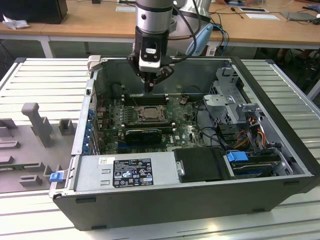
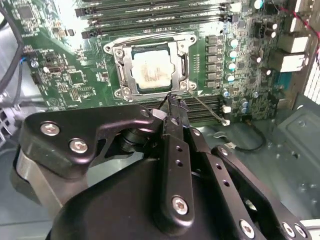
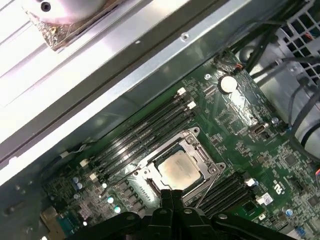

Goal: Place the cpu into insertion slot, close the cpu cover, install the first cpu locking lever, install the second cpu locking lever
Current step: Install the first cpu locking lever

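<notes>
while the gripper (image 2: 171, 105) hung just above the edge of the insertion slot (image 2: 119, 52), its fingers pressed together (nothing held between them), the cpu (image 2: 152, 70) lay in that slot, the cpu cover (image 2: 181, 62) flat around it.

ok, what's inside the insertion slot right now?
The cpu sits in the insertion slot, its silver top showing through the window of the cpu cover. The frame hides the cpu's edges; the contacts underneath are covered.

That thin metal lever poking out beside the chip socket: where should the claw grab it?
Probably the lever by its free tip, from above: a thin rod slanting away from the insertion slot, clearest of other parts at that end.
</notes>
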Action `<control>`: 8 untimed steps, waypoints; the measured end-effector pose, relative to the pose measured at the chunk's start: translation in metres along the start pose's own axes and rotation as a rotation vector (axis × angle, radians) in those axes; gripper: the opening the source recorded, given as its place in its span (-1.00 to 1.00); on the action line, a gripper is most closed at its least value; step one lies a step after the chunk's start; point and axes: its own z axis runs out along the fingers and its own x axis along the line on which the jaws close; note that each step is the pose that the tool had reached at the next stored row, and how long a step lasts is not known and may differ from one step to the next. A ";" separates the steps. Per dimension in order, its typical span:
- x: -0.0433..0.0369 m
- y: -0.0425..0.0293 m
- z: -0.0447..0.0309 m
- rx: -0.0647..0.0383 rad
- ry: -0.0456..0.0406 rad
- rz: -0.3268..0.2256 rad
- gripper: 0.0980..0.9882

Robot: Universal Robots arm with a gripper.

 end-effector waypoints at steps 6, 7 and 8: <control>0.0000 0.0000 0.0004 0.005 0.0025 -0.138 -0.98; 0.0000 0.0000 0.0006 0.007 0.0031 -0.170 -0.98; 0.0000 0.0000 0.0007 0.008 0.0038 -0.208 -0.98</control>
